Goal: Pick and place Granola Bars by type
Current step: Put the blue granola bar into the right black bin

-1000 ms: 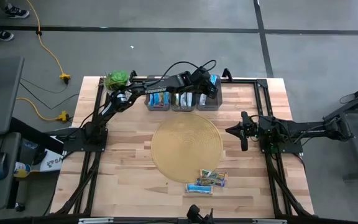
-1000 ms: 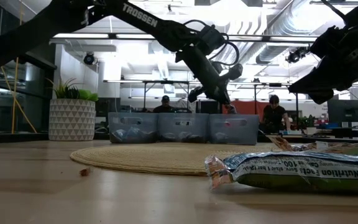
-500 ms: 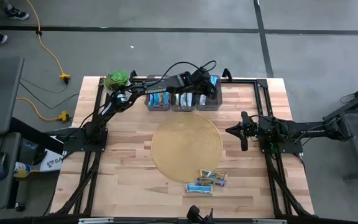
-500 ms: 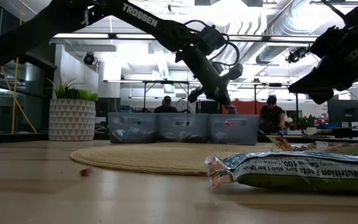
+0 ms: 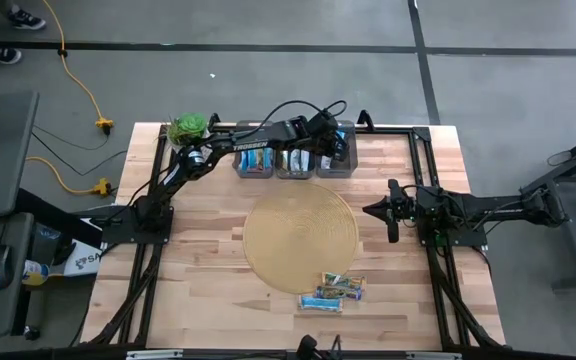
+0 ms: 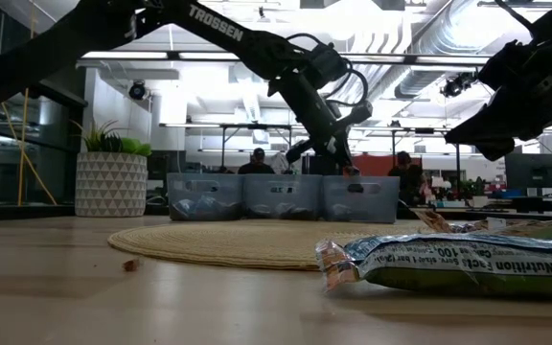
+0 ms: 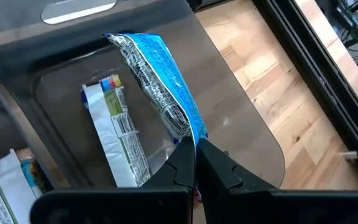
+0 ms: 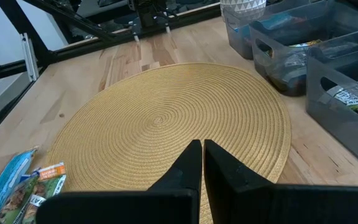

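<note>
From above, my left gripper [image 5: 335, 150] has dipped lower over the rightmost bin [image 5: 336, 160] at the table's far edge. Through my left wrist, my fingers pinch a blue-and-white granola bar [image 7: 160, 74] inside that bin; I should release it low, beside its like. My right gripper [image 8: 202, 155], clenched empty, waits beside the woven mat [image 8: 166, 118].

A robotics lab in an open-plan workspace: a wooden bench [image 5: 208, 270] framed by black rails stands on grey concrete floor [image 5: 268, 80], a yellow cable [image 5: 78, 85] trails left, and ceiling ducts [image 6: 429, 38] run above people [image 6: 405, 177] at far desks.
</note>
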Motion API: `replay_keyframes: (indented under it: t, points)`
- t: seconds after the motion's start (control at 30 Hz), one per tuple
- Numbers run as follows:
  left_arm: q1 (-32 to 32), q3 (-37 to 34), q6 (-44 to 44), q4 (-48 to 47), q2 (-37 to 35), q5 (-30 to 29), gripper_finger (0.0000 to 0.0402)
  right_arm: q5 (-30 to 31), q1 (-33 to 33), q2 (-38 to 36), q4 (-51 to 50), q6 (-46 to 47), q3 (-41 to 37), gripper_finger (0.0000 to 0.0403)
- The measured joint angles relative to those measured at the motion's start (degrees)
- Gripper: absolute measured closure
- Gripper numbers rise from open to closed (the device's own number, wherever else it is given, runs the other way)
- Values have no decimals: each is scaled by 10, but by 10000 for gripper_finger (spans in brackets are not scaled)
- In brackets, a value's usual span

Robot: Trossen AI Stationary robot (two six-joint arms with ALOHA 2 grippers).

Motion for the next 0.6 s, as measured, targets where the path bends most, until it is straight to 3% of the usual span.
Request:
replay_keyframes:
  t: [0.6]
  points:
    - [0,0,-57,1,0,4,401,0,0,0,0,0,0,402]
